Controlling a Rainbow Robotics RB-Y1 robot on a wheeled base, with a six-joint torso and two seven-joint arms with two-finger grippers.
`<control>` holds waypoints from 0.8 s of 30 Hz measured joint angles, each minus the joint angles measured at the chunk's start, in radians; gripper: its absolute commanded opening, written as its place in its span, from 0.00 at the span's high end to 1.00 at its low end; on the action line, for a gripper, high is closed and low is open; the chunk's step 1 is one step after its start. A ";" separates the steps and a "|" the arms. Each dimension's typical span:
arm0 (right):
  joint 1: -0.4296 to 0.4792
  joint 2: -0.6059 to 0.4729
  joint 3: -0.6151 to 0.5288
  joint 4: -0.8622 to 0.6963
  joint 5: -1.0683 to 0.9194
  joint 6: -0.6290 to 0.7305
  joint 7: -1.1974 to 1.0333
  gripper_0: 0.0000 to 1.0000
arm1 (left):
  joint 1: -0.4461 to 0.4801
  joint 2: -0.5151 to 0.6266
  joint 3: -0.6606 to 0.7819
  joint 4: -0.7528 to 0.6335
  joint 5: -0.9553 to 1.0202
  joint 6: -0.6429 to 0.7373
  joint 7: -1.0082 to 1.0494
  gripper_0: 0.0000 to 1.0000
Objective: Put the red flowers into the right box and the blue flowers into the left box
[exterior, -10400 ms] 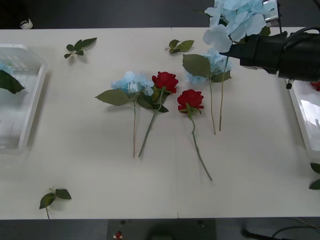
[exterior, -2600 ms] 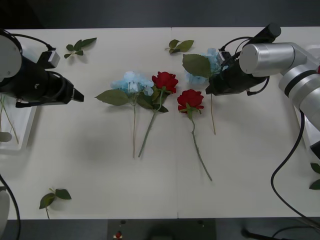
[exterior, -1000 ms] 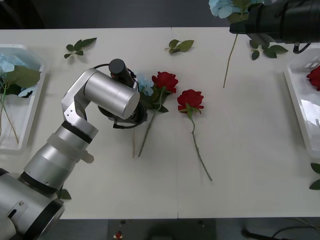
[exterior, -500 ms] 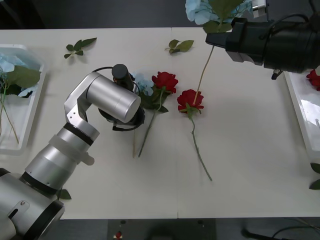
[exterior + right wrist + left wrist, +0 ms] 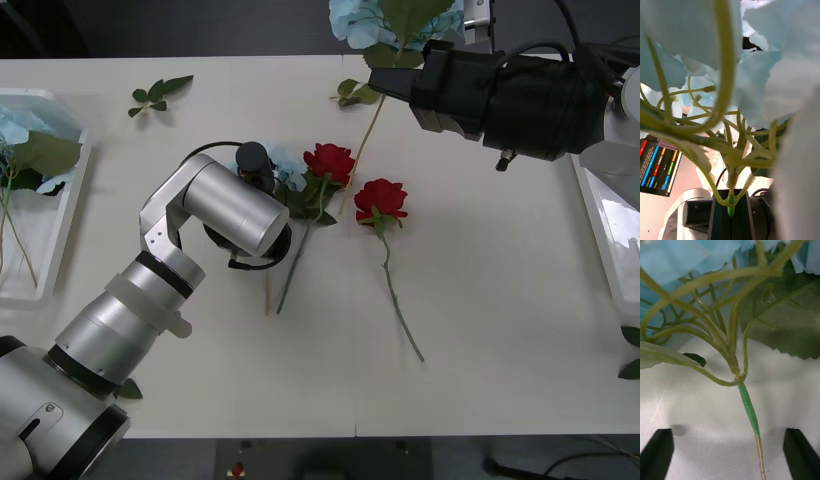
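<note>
My right tool grips a blue hydrangea aloft; my left tool, spread, straddles another hydrangea stem; two roses remain on the worktop.

**Flowers at mid-desk, trays at the two sides**

On the pale flat desk, two deep-red artificial roses on thin green stems lie side by side near the middle. Just left of them lies a pale-blue fluffy flower cluster (partly under the left arm), the left gripper above its stem. The shallow white plastic tray at the left edge holds blue flowers. The right gripper carries another cluster above the desk's far side. A second white tray sits at the right edge.
</note>
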 measured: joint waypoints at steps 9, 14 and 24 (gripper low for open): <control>0.000 0.000 0.000 -0.044 0.000 0.000 0.012 1.00 | 0.000 0.000 -0.001 0.000 -0.005 0.000 0.002 1.00; 0.001 0.000 0.000 -0.047 0.000 0.000 0.097 1.00 | 0.000 0.001 -0.024 0.000 -0.005 0.000 0.006 1.00; 0.003 0.036 0.000 -0.047 0.000 0.000 0.155 1.00 | -0.006 0.052 -0.037 -0.103 0.025 0.024 0.021 1.00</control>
